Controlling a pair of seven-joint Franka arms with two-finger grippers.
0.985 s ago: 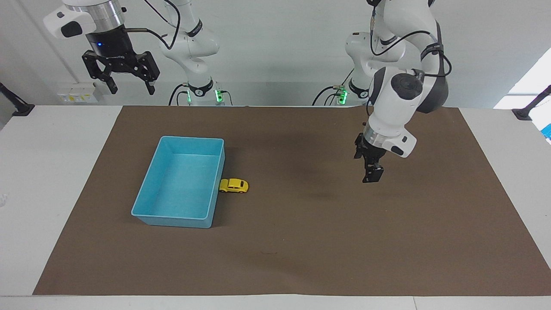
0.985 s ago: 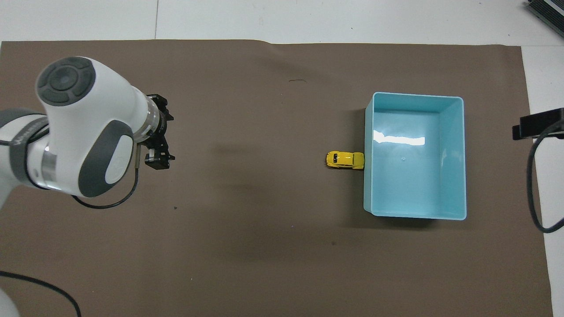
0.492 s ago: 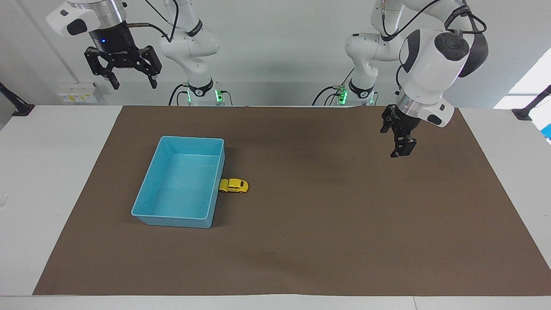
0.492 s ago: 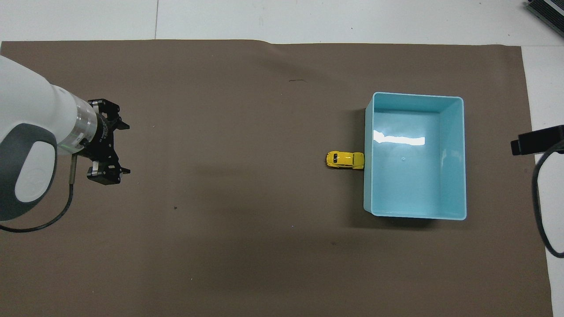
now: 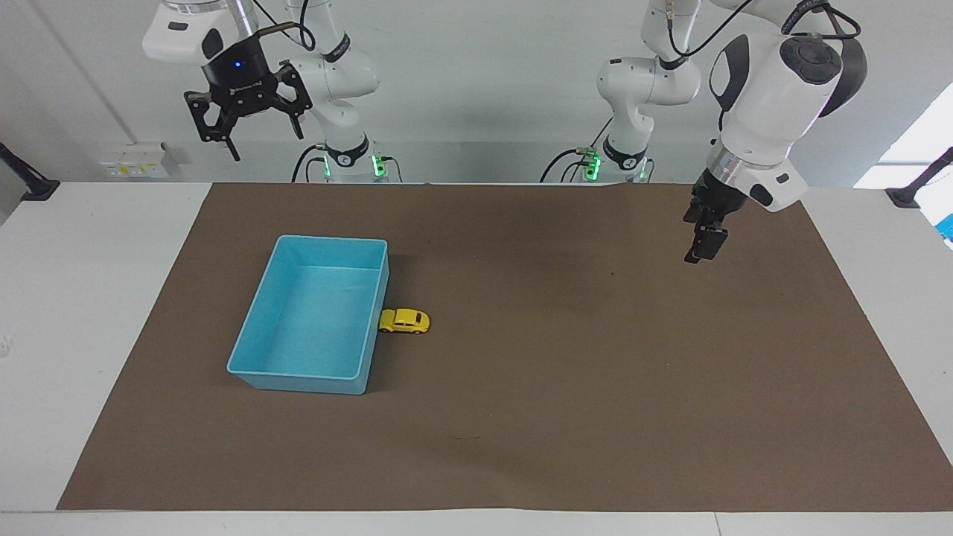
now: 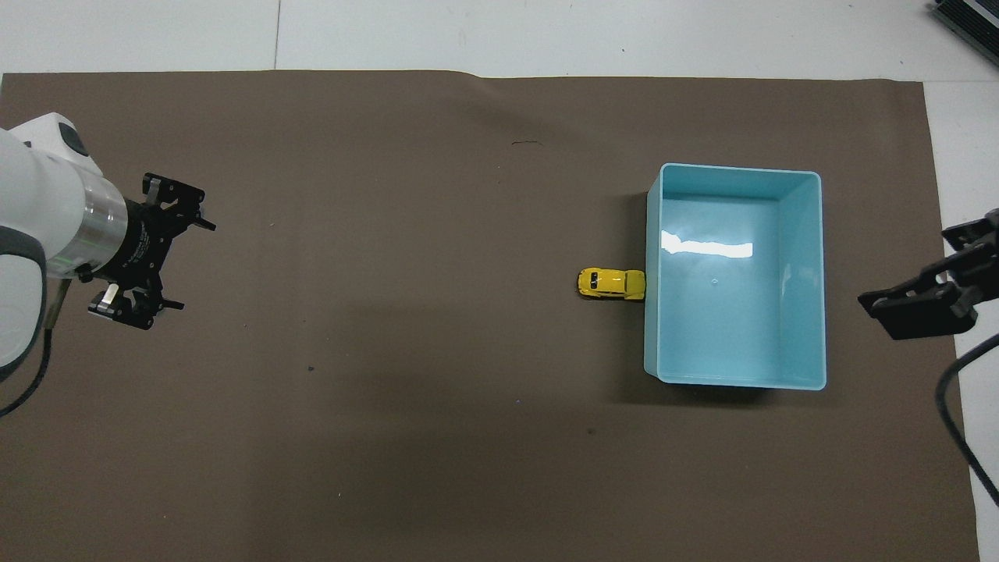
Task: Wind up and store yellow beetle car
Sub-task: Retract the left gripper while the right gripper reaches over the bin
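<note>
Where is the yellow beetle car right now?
The yellow beetle car sits on the brown mat, touching the outside wall of the light blue bin, on its side toward the left arm's end.

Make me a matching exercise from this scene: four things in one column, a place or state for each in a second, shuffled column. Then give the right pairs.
Things
1. yellow car
2. blue bin
3. left gripper
4. right gripper

Places or states
A. empty, on the brown mat
B. open, raised over the mat at the left arm's end
C. on the mat, nose against the bin's outer wall
D. open, high up near the robot bases

Pairs: 1-C, 2-A, 3-B, 4-D
</note>
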